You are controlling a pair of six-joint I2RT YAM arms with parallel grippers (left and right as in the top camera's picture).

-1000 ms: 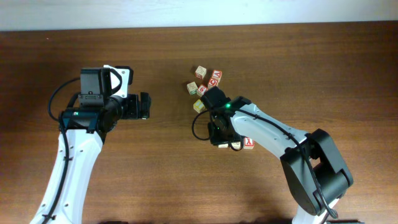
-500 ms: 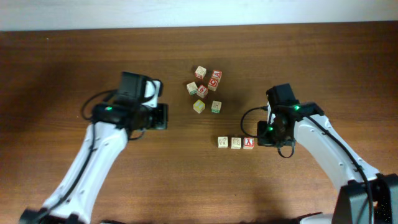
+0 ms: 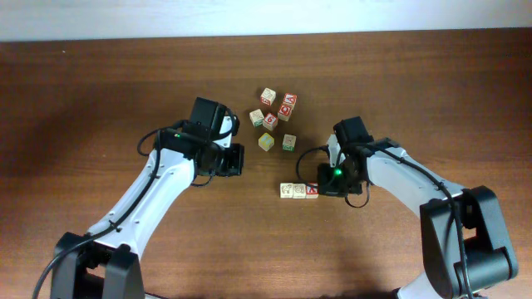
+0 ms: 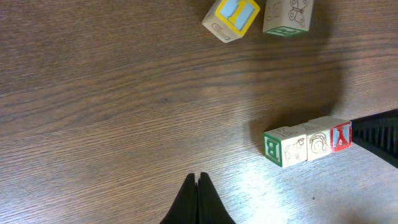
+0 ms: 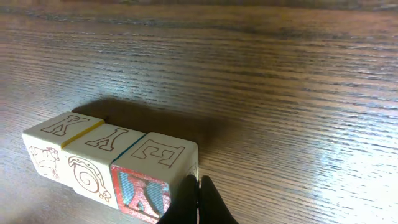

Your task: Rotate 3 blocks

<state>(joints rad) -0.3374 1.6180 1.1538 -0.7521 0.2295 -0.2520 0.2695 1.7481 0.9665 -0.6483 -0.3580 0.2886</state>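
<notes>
Blocks [image 5: 109, 158] flush against closed right gripper [image 5: 199, 185]

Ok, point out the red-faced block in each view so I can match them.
Overhead: red-faced block, right end of the three-block row, below centre.
Left wrist: right edge, row's right end.
Right wrist: lower left, row's right end, beside the right gripper.
Shared landmark: the pale middle block touching it.

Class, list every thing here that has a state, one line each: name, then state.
Three blocks: touching, in one row.
Left gripper: shut, empty.
Right gripper: shut, empty, tips at the row's red end.
Yellow cube: loose, apart from the row.
</notes>
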